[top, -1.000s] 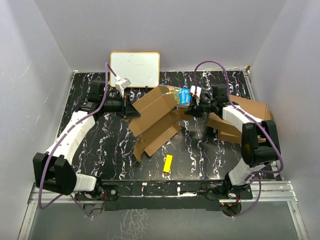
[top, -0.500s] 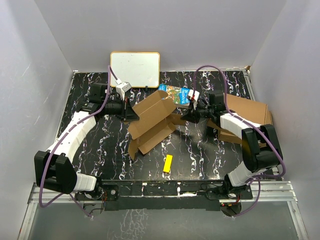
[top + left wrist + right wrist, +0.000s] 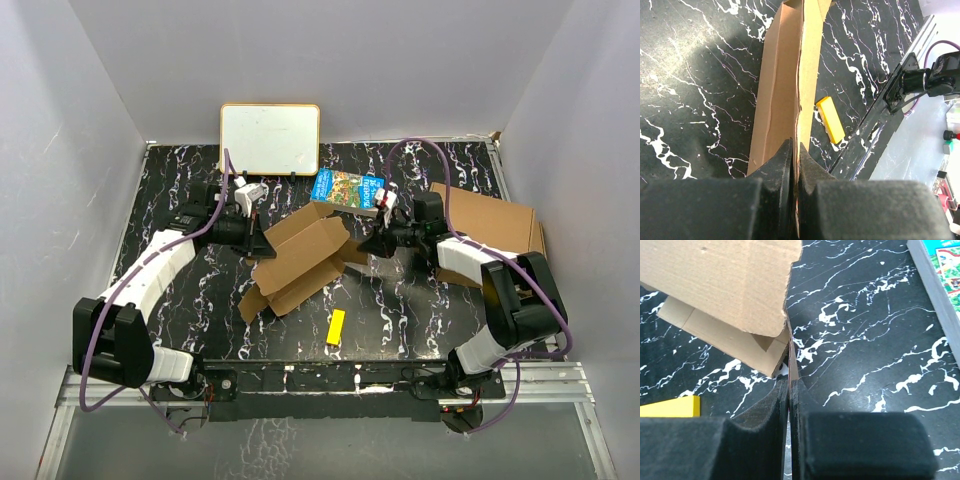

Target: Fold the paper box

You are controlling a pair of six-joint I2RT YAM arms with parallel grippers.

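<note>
The paper box [image 3: 298,255] is a brown cardboard die-cut piece, partly folded, lying slantwise in the middle of the black marbled table. My left gripper [image 3: 262,238] is shut on the box's upper left edge. In the left wrist view the cardboard [image 3: 790,85] runs away edge-on from between the gripper's [image 3: 795,150] closed fingers. My right gripper [image 3: 368,243] is shut on a thin flap at the box's right end. From the right wrist camera that flap [image 3: 792,362] stands edge-on in the right gripper [image 3: 790,382], with the box body [image 3: 720,285] above left.
A yellow block [image 3: 336,327] lies near the front, also shown as the yellow block [image 3: 830,119] and the yellow block [image 3: 670,407]. A colourful book [image 3: 349,190] and a whiteboard [image 3: 270,138] sit at the back. Larger brown cardboard boxes [image 3: 487,225] lie at the right.
Both grippers have come forward and closer together with the box. The cardboard has shifted toward the front left. The right gripper's jaws have closed fully.
</note>
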